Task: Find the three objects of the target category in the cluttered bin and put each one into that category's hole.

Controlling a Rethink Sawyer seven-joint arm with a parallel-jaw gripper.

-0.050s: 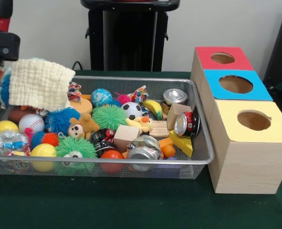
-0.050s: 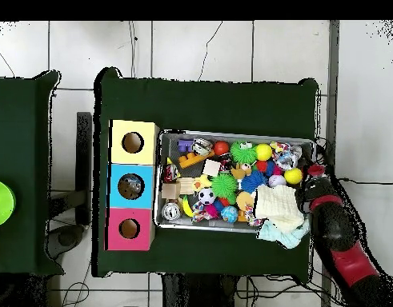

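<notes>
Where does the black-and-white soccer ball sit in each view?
Front view: the soccer ball lies mid-bin, toward the far side, just right of the green spiky ball.
Overhead view: the soccer ball lies in the bin's left half, toward the lower edge, with the green spiky ball up and to its right.
Shared landmark: the cream knitted cloth draped over the bin's end farthest from the boxes.

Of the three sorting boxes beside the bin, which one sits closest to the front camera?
The yellow-topped box. It stands at the near end of the row, ahead of the blue-topped box and the red-topped box farthest back.
</notes>
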